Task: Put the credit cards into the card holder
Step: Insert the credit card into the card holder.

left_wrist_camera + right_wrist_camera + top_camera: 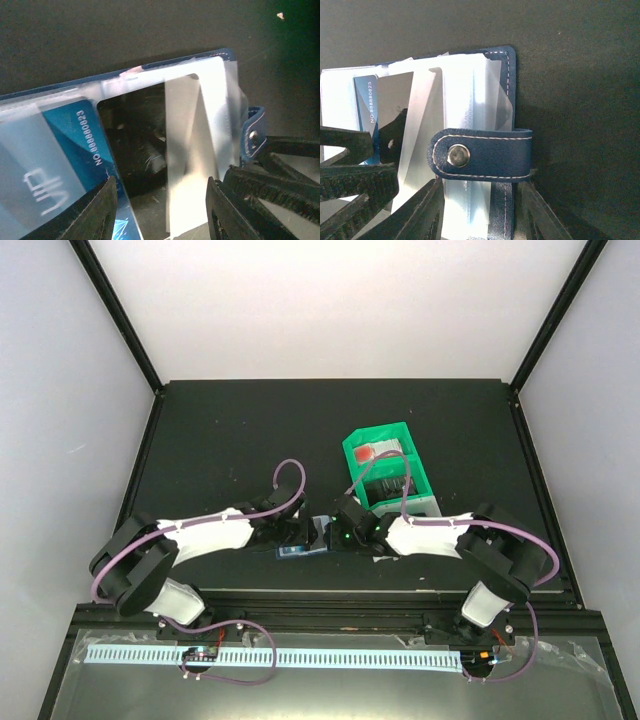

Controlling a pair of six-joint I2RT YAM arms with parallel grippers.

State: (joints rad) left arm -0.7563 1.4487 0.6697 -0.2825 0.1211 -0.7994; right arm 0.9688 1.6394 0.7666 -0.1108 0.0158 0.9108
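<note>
- Seating a credit card (75,135) in the card holder (460,115) is judged to be the step in hand. The blue card is seen partway under a clear sleeve (200,125) page, with its numbered edge exposed.
- The card holder is laid open on the worktop (230,440) at the near middle, between the two wrists. Its snap tab (480,155) is folded across the sleeves.
- The right fingers (425,210) are parted astride the tab-side edge of the holder.
- The left fingers (102,210) are parted beside the card. Whether anything is pinched cannot be told from so close a view.
- Next move, as judged: the card is to be slid deeper into its pocket. A short, flat, straight push is called for, with the holder pinned.
- Edges: the sleeve film is lifted and creased near the mouth, so a card corner could be caught there.
- Room: the two sets of fingers are crowded over the holder, nearly touching, so side travel is tight. The green bin (385,465) is just behind the right wrist. Bare worktop is seen to the left and far side.
</note>
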